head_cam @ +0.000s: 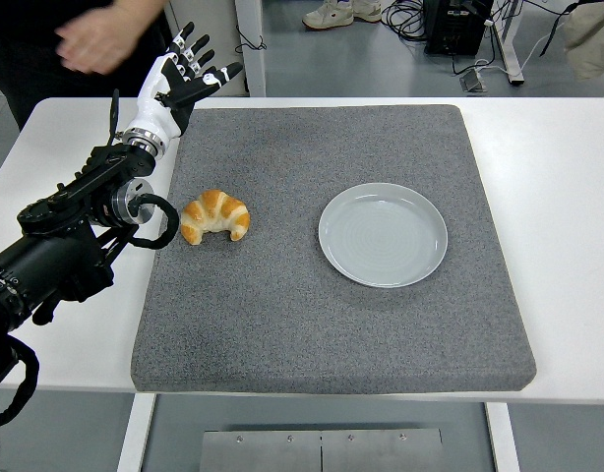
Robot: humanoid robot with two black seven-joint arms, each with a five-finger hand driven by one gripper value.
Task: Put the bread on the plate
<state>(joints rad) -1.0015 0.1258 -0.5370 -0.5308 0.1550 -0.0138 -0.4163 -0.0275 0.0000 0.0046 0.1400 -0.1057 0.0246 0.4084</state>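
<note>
A golden croissant (215, 215) lies on the grey mat (282, 324), left of centre. A pale grey plate (383, 234) sits empty on the mat, to the right of the croissant. My left hand (187, 76) is raised over the mat's far left corner, well behind the croissant, with its fingers (197, 61) spread and holding nothing. My left arm (76, 236) reaches in from the left edge. My right arm is out of view.
A person's hand (100, 39) hovers at the top left, just behind my left hand. The white table (558, 197) shows around the mat. Cables and shoes lie on the floor beyond the table.
</note>
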